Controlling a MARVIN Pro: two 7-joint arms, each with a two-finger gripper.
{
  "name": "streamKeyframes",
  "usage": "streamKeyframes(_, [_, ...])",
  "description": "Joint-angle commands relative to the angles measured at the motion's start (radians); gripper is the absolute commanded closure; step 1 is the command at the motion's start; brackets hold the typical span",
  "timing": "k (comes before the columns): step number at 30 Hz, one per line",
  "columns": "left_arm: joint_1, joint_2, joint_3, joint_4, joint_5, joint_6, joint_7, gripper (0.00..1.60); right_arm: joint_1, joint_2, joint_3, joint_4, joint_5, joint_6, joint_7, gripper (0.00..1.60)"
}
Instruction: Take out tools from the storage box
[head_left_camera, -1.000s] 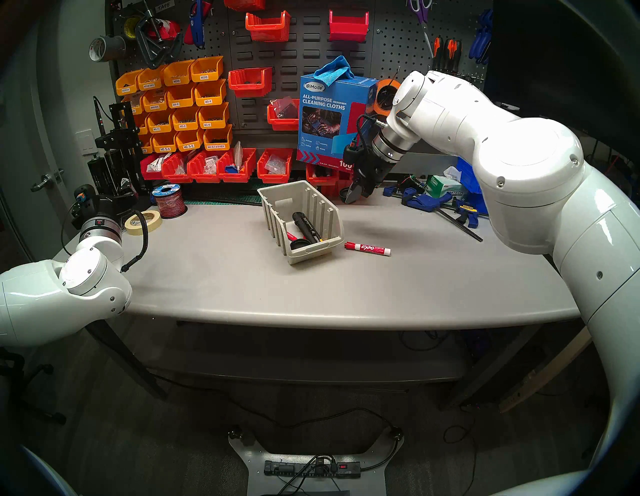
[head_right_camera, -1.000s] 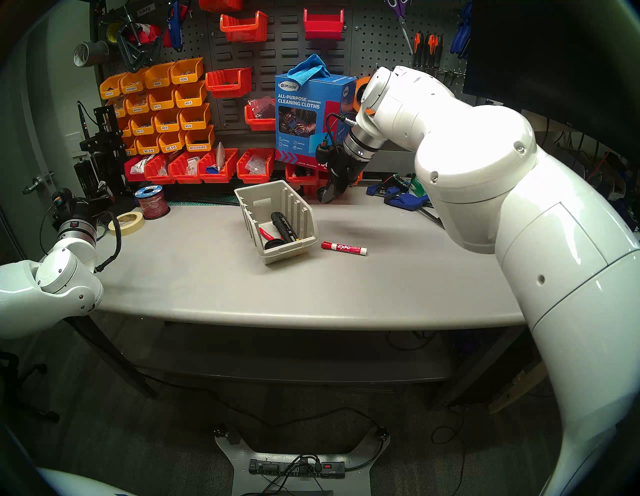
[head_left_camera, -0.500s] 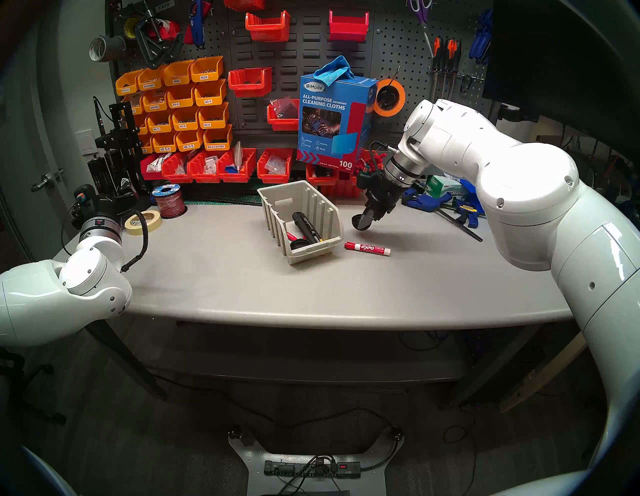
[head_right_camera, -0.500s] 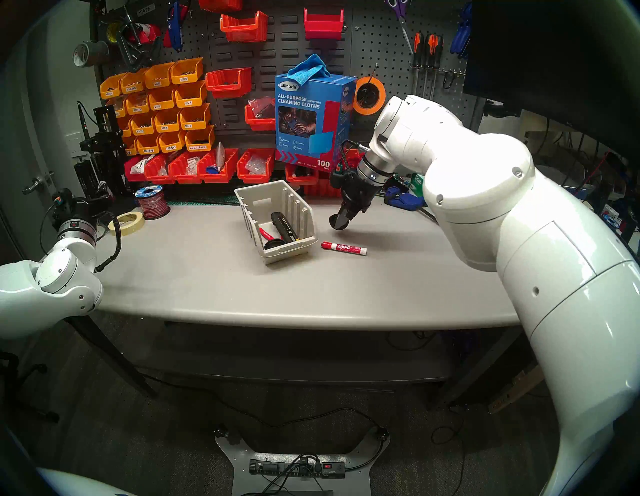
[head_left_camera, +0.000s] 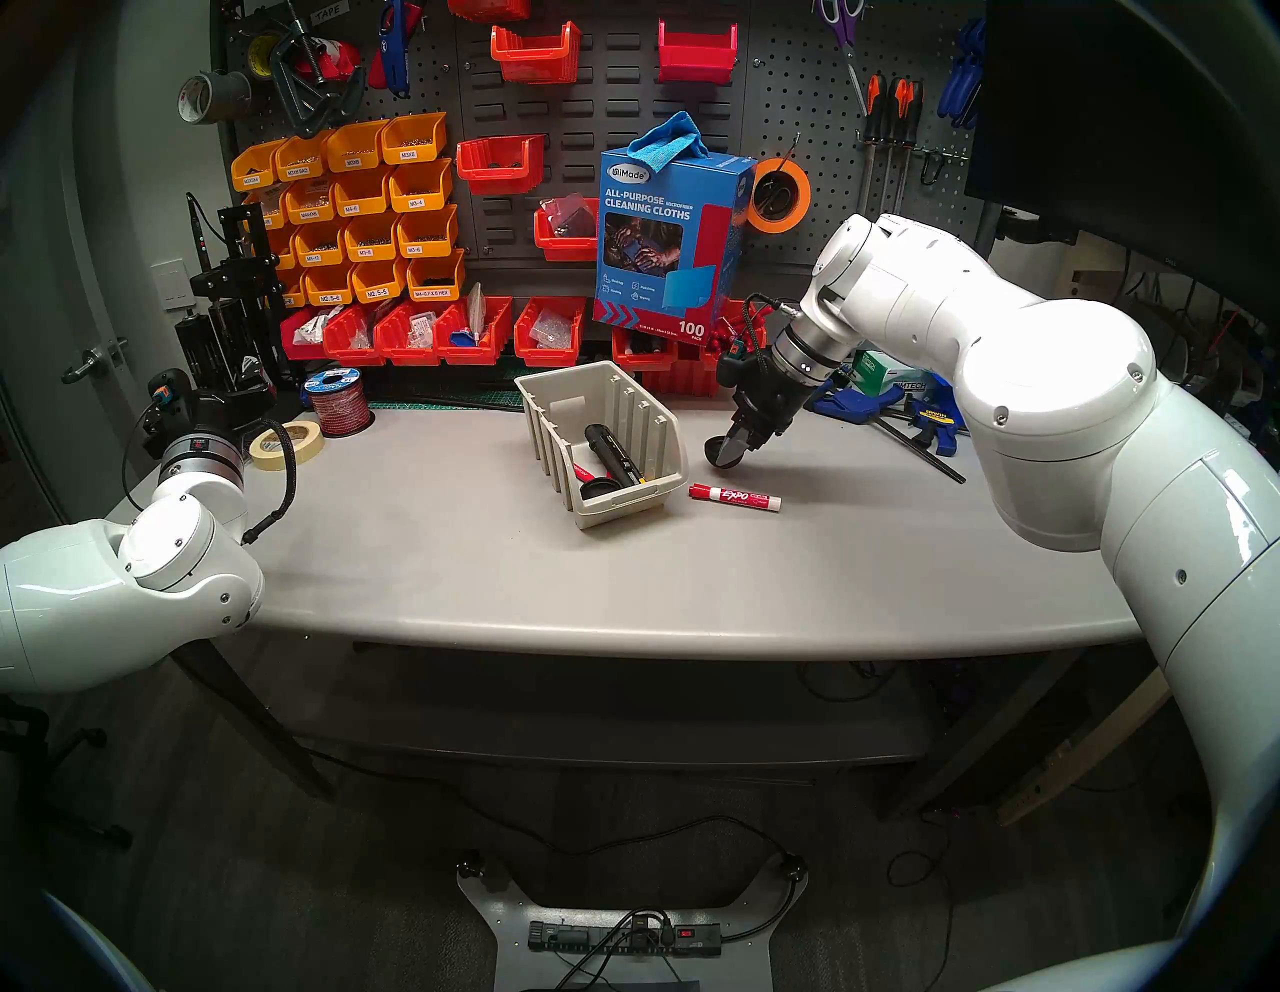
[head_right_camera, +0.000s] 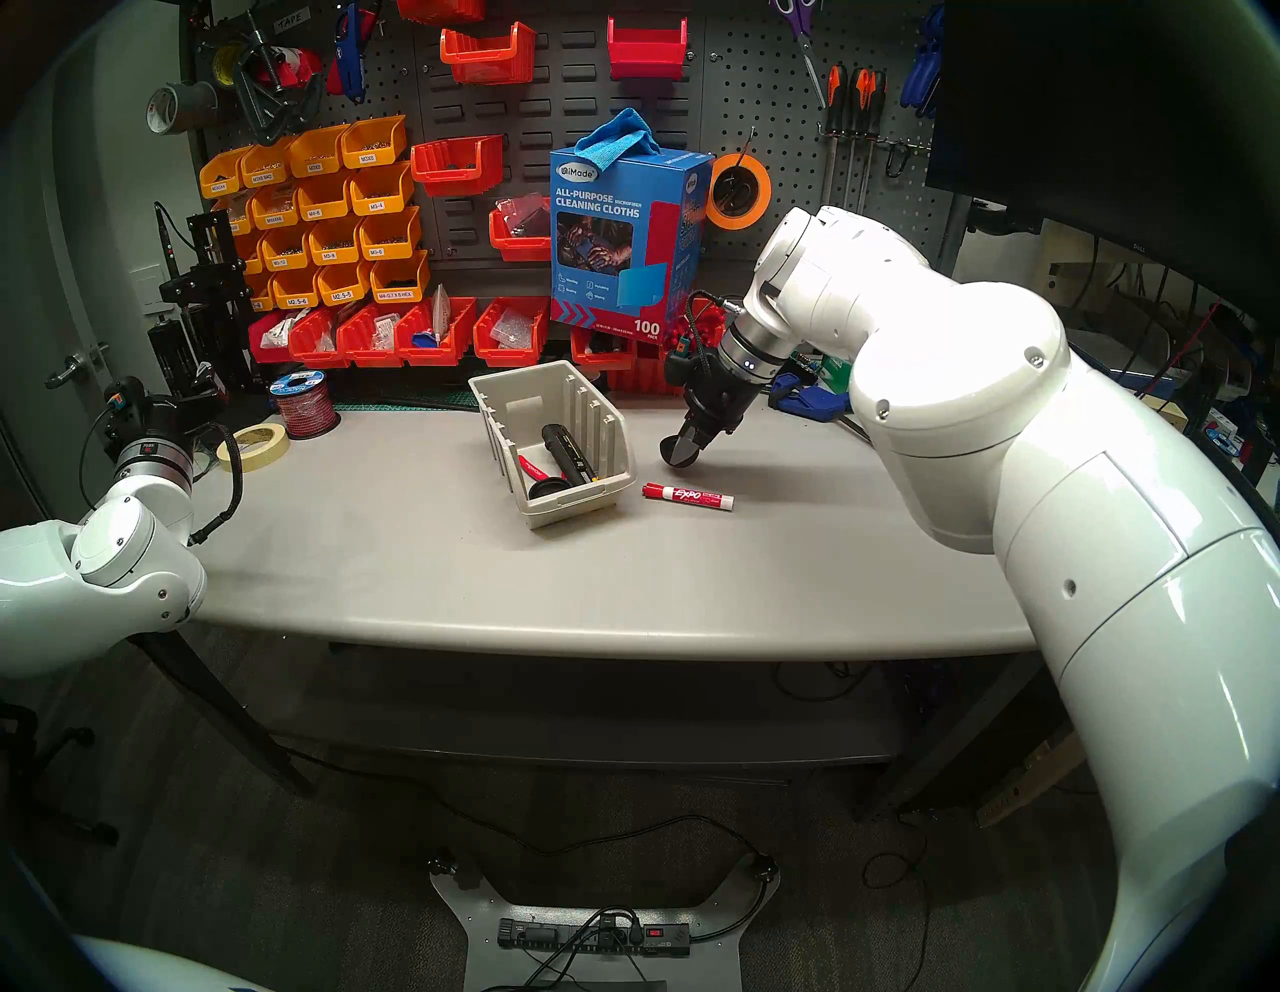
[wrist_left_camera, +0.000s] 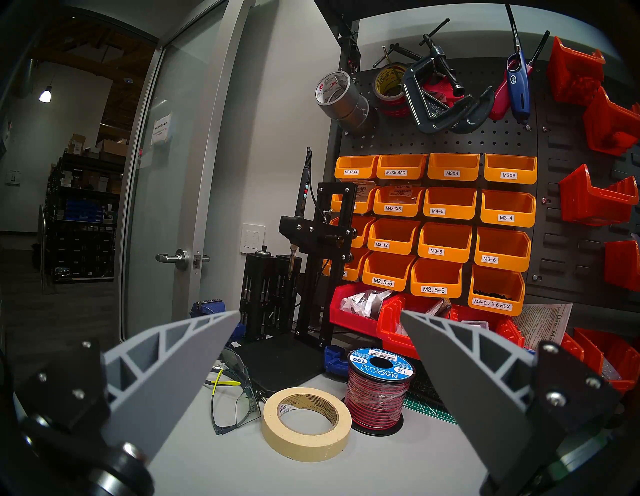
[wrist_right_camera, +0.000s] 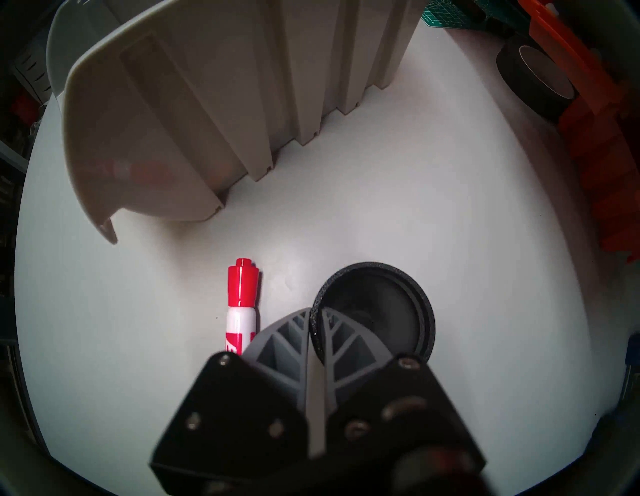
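Right gripper (wrist_right_camera: 316, 320) pinches rim of small black cup (wrist_right_camera: 375, 310), low over grey table (head_left_camera: 485, 568), between beige box (head_left_camera: 601, 443) and blue clamps (head_left_camera: 866, 405). Red marker (head_left_camera: 734, 497) lies on table beside box. Long black tool (head_left_camera: 613, 454), red-handled tool (head_left_camera: 582, 473), second black cup (head_left_camera: 597, 490) sit inside box. Left gripper (wrist_left_camera: 318, 332) spread wide, holds nothing, near tape roll (wrist_left_camera: 306, 422).

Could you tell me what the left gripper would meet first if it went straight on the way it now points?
Probably the black upright metal stand; the left gripper aims above the cream masking-tape roll, though depth is unclear.
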Motion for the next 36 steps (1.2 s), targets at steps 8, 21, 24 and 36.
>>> streamKeyframes(8, [-0.012, -0.002, -0.011, -0.002, 0.004, -0.002, -0.002, 0.0, 0.012, 0.005, -0.001, 0.002, 0.0, -0.006, -0.016, 0.92])
streamKeyframes(21, [-0.012, -0.002, -0.011, -0.002, 0.004, -0.002, -0.002, 0.0, 0.023, 0.007, -0.006, 0.002, -0.002, -0.015, -0.034, 0.08])
streamKeyframes(24, [-0.012, -0.002, -0.011, -0.002, 0.004, -0.002, -0.002, 0.0, 0.044, 0.0, -0.008, 0.002, -0.005, -0.029, -0.045, 0.0])
streamKeyframes(36, [-0.012, -0.002, -0.011, -0.002, 0.004, -0.002, -0.002, 0.0, 0.135, -0.034, -0.018, 0.002, -0.025, -0.071, -0.083, 0.01])
